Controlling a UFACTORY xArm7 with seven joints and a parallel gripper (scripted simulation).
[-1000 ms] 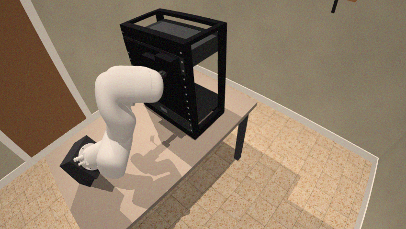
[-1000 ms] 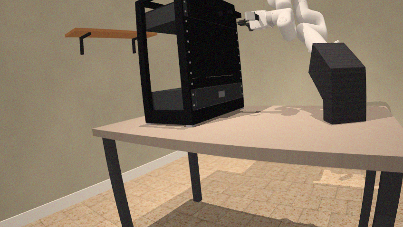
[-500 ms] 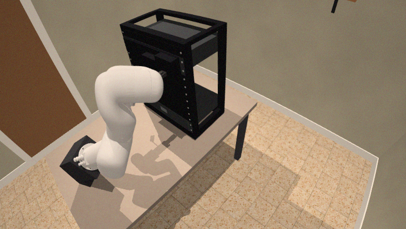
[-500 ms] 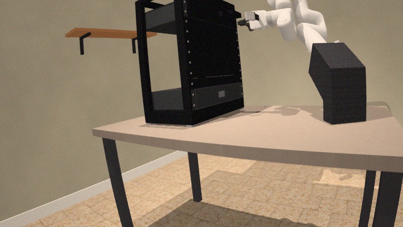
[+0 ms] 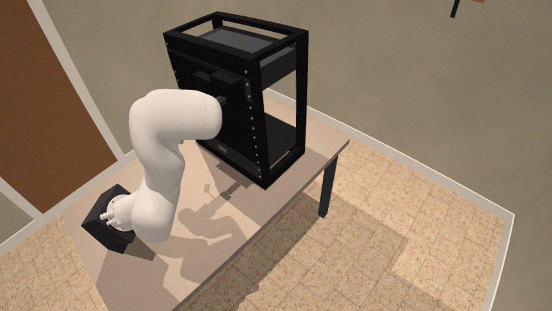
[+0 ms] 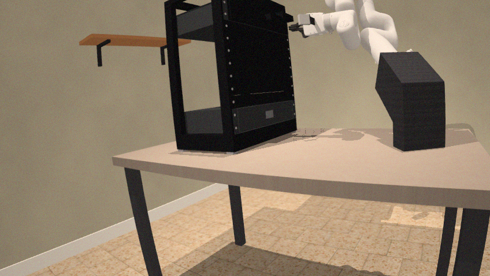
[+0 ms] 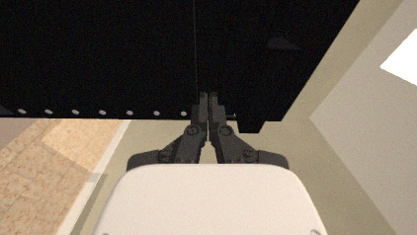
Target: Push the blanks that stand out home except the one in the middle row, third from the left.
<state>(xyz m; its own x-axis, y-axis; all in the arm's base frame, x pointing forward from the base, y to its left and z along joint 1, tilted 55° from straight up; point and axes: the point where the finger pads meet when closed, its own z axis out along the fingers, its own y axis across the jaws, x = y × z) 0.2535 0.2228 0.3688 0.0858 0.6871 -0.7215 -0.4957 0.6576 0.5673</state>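
The black rack (image 5: 247, 96) stands on the table, its front facing my arm; it also shows in the exterior view (image 6: 233, 75). Near the top of its front, two drive blanks (image 5: 216, 78) stand out side by side. My gripper (image 6: 293, 27) is shut and empty, with its fingertips at the front of the chassis at about upper-row height. In the wrist view the shut fingers (image 7: 208, 101) point at the dark front; one blank (image 7: 252, 125) stands out just right of them. In the top view my arm hides part of the front.
A grey panel (image 6: 264, 115) sits low in the rack front. My arm's black base block (image 6: 411, 99) stands on the table to the right of the rack. A wooden wall shelf (image 6: 130, 41) hangs behind it.
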